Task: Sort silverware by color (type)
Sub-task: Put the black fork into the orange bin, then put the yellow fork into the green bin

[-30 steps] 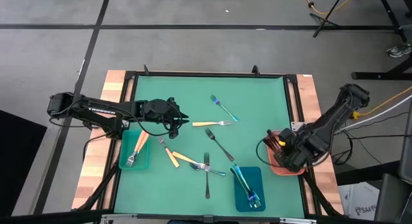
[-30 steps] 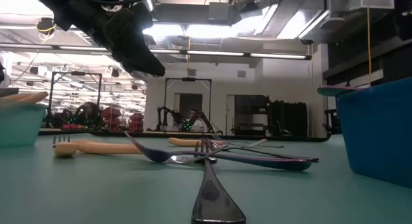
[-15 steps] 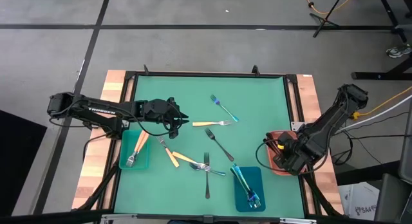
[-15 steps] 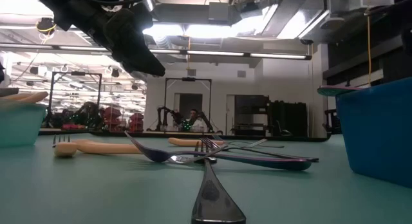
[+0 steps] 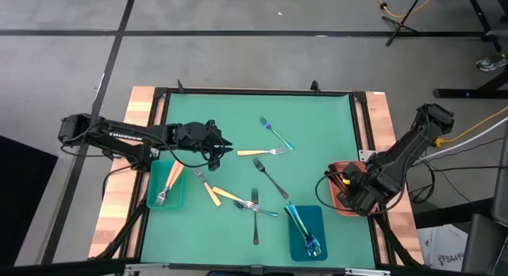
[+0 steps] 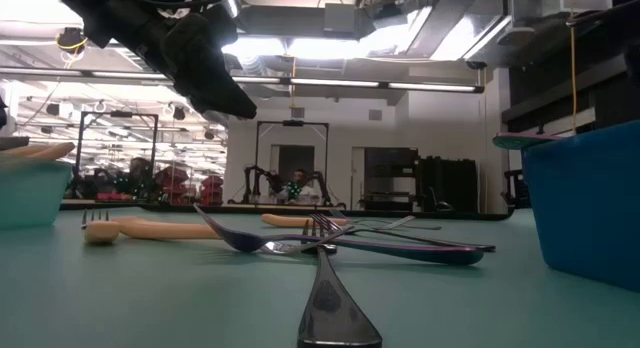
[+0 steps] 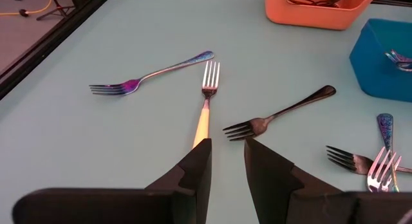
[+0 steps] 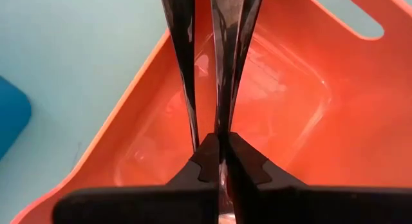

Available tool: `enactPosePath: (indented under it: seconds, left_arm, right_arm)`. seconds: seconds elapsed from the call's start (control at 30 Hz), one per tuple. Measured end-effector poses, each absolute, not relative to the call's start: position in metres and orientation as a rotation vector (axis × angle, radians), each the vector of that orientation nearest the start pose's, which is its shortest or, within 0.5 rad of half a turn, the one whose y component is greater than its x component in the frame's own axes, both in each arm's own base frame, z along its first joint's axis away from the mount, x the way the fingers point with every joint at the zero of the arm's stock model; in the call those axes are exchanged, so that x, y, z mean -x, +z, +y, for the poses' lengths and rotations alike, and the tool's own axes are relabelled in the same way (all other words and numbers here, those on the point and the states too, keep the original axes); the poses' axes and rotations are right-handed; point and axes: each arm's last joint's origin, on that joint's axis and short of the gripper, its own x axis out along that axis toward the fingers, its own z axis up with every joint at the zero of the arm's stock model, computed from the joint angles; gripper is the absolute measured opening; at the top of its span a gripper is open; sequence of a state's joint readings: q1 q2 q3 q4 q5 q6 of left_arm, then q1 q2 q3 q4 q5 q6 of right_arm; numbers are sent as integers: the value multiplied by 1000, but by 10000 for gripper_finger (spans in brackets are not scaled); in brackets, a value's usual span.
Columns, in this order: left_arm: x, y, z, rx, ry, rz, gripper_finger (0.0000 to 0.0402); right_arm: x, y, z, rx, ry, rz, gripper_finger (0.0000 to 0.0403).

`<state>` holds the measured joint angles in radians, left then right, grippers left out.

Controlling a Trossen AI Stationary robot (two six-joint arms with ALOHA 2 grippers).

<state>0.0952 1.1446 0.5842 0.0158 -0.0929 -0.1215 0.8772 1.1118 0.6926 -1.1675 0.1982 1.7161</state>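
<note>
My left gripper (image 5: 225, 151) hangs open above the mat, just short of an orange-handled fork (image 7: 205, 105) and touching nothing. My right gripper (image 5: 347, 183) points down into the salmon-red tray (image 5: 353, 208), shut on a slim dark utensil (image 8: 221, 89). Other dark utensils (image 8: 182, 56) stand beside it in that tray. Loose silverware lies flat on the green mat: a blue-purple fork (image 5: 276, 133), a dark fork (image 5: 270, 177), another dark fork (image 5: 255, 216) and orange-handled pieces (image 5: 213, 195). My right gripper pinches the dark utensil's slim shaft (image 8: 222, 124) between its two fingers. The fingers come from above and point down, lying along the shaft. The utensil hangs below them with its lower part inside the salmon-red tray; whether it touches the tray floor I cannot tell.
A teal tray (image 5: 151, 198) with orange-handled pieces sits at the near left. A blue tray (image 5: 295, 246) with blue utensils sits at the near right. The mat is framed by a black rail (image 5: 254, 91), with bare green room along the far side.
My right gripper has sunk a little toward the salmon-red tray, carrying the dark utensil with it.
</note>
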Motion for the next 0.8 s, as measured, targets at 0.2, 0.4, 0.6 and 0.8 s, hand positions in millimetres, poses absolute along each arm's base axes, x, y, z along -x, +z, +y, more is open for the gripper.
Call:
enactPosePath:
  seconds: [0.2,0.4,0.6,0.8]
  left_arm:
    - [-232,214,25,119,216,534,86]
    - [-232,214,25,119,216,534,86]
    - [-232,214,25,119,216,534,86]
    - [-232,214,25,119,216,534,86]
  right_arm:
    - [-100,199,111,-581,-689,1281,61]
    - [-100,199,111,-580,-689,1281,95]
    - [-100,199,111,-580,-689,1281,99]
    - [-100,199,111,-581,-689,1282,99]
